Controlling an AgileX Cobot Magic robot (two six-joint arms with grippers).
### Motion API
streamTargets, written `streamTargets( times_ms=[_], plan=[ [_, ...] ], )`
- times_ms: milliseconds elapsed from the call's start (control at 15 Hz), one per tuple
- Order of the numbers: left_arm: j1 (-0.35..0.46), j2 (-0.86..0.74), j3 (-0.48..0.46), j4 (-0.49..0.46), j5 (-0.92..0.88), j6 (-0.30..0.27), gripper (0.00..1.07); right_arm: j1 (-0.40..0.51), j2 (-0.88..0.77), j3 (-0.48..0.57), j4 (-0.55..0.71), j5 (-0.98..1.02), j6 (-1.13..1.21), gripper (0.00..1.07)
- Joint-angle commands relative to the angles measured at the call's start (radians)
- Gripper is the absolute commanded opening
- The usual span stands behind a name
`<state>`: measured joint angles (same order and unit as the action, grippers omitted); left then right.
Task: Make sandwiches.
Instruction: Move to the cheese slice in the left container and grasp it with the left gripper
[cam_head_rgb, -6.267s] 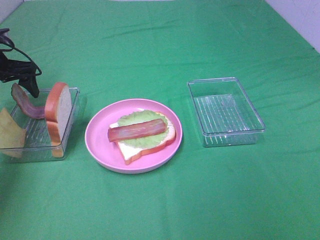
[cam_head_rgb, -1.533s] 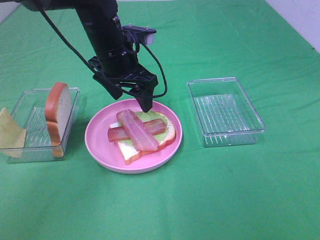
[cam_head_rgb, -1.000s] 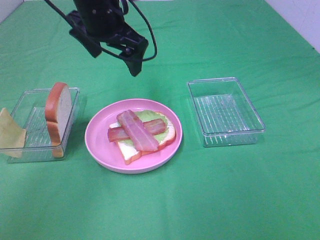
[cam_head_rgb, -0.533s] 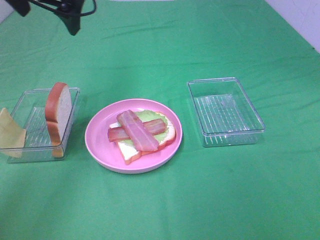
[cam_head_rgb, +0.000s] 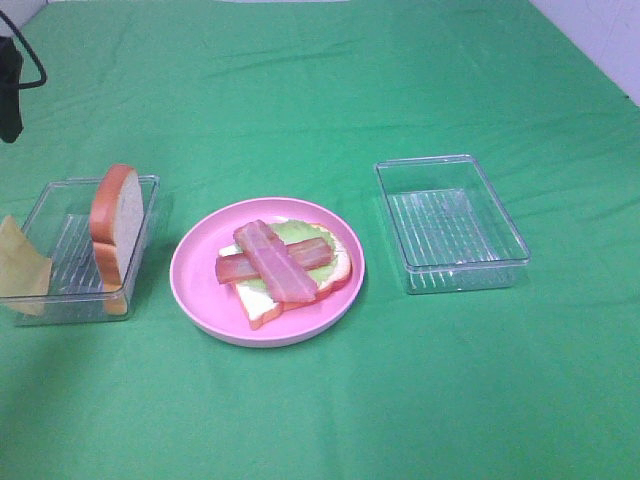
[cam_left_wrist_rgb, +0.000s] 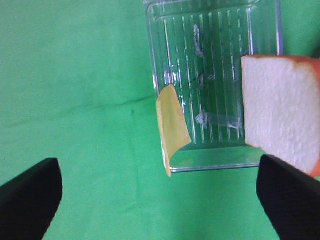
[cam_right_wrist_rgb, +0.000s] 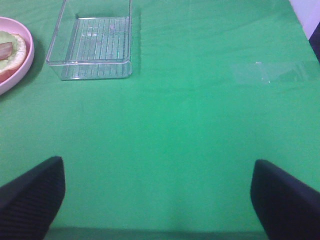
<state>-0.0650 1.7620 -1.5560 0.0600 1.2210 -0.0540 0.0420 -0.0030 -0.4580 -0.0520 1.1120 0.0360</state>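
From above, the sandwich (cam_head_rgb: 285, 265), crossed bacon (cam_head_rgb: 270, 258) over lettuce (cam_head_rgb: 290, 232), lies on the pink plate (cam_head_rgb: 195, 290). Left wrist: left claw (cam_left_wrist_rgb: 160, 200) gapes wide, empty, over a tray (cam_left_wrist_rgb: 220, 30) holding bread slice (cam_left_wrist_rgb: 280, 112) and, seemingly leaning, cheese (cam_left_wrist_rgb: 172, 122). Right wrist: right claw (cam_right_wrist_rgb: 160, 195) wide apart, empty.

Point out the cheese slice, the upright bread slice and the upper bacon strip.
cheese slice (cam_left_wrist_rgb: 173, 125), left wrist view, middle of its yellow face.
upright bread slice (cam_head_rgb: 128, 225), exterior high view, its white face.
upper bacon strip (cam_head_rgb: 275, 262), exterior high view, middle of its length.

Left gripper (cam_left_wrist_rgb: 160, 196) empty, fingers (cam_left_wrist_rgb: 30, 197) spread wide, right gripper (cam_right_wrist_rgb: 159, 196) likewise
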Motion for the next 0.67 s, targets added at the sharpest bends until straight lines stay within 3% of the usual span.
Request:
streamTargets(
  times_ms=[67,667],
  plan=[
    [0.02,-0.007,0.044,-0.01,0.095,-0.007,1.01,-0.007,-0.033,0.003,0.002,-0.011,-0.007,0.97],
    [0.038,0.04,0.093,-0.043,-0.02,-0.004,1.01,-0.007,-0.033,0.003,0.002,-0.011,-0.007,0.97]
  ],
)
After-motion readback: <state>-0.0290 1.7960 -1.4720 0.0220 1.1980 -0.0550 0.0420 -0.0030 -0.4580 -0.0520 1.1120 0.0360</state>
